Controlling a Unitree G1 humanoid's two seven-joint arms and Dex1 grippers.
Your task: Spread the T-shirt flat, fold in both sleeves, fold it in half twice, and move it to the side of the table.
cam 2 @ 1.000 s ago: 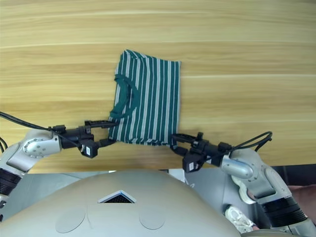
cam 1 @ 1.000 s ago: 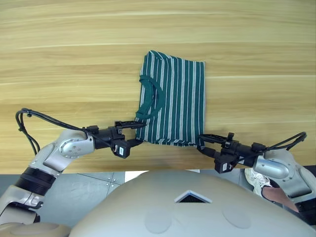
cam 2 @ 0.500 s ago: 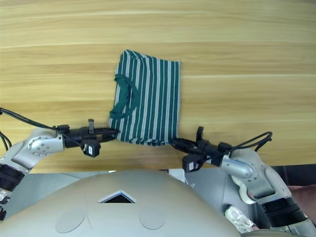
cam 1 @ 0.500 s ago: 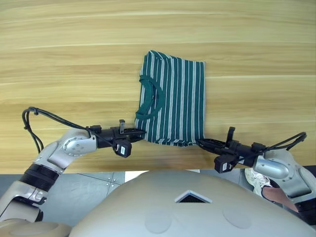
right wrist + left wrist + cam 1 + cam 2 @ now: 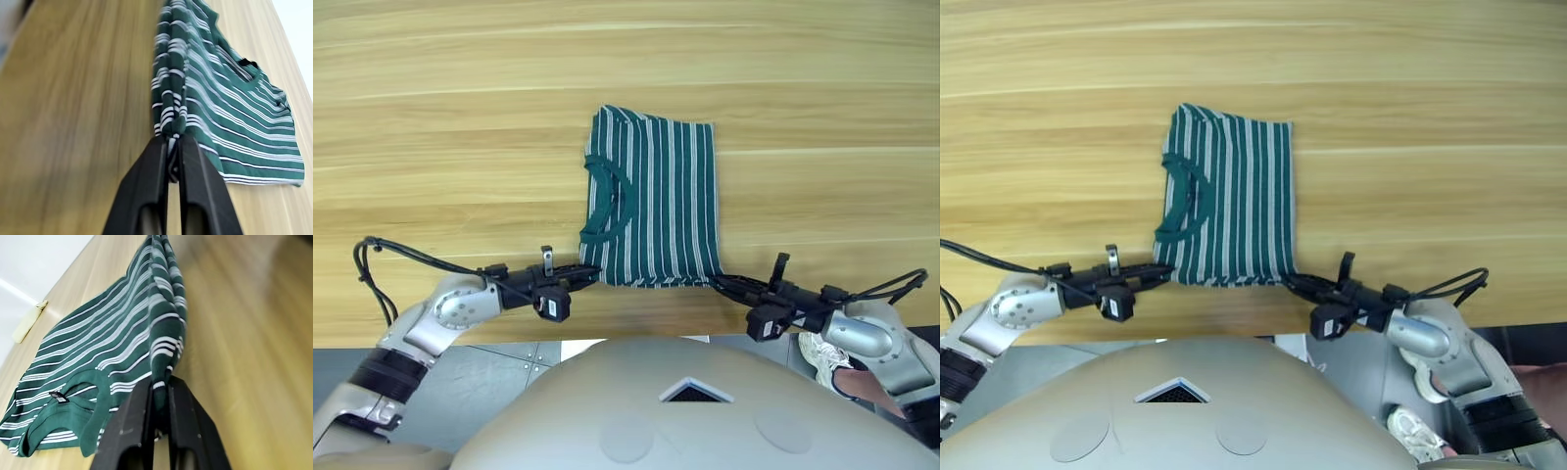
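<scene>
The folded T-shirt point(image 5: 654, 201), green with thin white stripes, is lying on the wooden table point(image 5: 431, 117). Its folded side is sitting close to the table's near edge, about midway along it, and its neckline is facing the robot's left. The left gripper point(image 5: 590, 271) is pinching the shirt's near-left corner, with both fingers pressed together on the cloth. The right gripper point(image 5: 718, 280) is clamping the near-right corner in the same way. A small dark label point(image 5: 57, 395) is showing inside the collar, and any print on it is too small to read.
</scene>
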